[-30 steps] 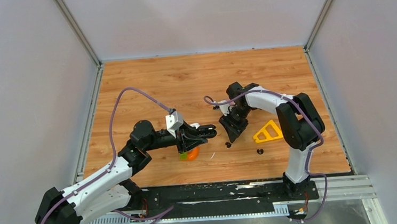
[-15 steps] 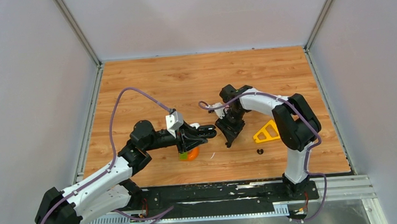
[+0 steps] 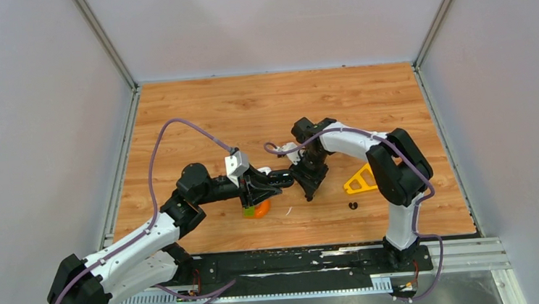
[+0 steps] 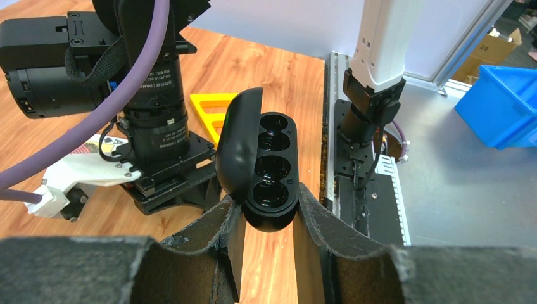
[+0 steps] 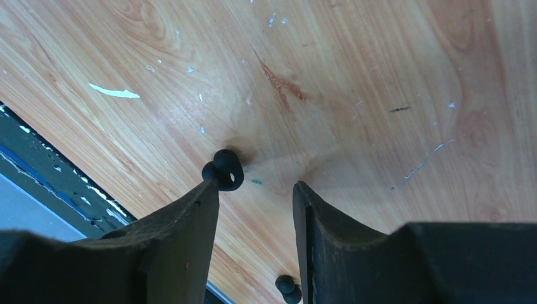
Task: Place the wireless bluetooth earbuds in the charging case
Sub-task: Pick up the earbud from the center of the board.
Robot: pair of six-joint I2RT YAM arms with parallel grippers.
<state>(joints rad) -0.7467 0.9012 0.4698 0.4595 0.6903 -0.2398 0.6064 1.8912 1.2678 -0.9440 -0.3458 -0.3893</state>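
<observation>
My left gripper (image 4: 269, 212) is shut on the lower end of a black charging case (image 4: 269, 158), held above the table with its lid (image 4: 235, 149) swung open and its round wells empty. From above, the left gripper (image 3: 284, 179) and the case (image 3: 281, 173) sit mid-table. Just to their right my right gripper (image 3: 309, 192) points down at the wood. It stands open (image 5: 255, 187) with bare table between its fingers. One black knobby earbud (image 5: 223, 170) lies at the tip of its left finger (image 5: 190, 228). A second black earbud (image 5: 287, 289) lies nearer the table edge (image 3: 353, 206).
A yellow triangular piece (image 3: 360, 180) lies right of the right gripper. An orange and green object (image 3: 256, 209) sits under the left wrist. A thin white sliver (image 3: 286, 210) lies on the wood in front. The black base rail (image 3: 297, 260) runs along the near edge.
The right gripper has edged slightly left, towards the left gripper, and now stands over the black earbud that lay left of it. The left arm and case have not moved.
</observation>
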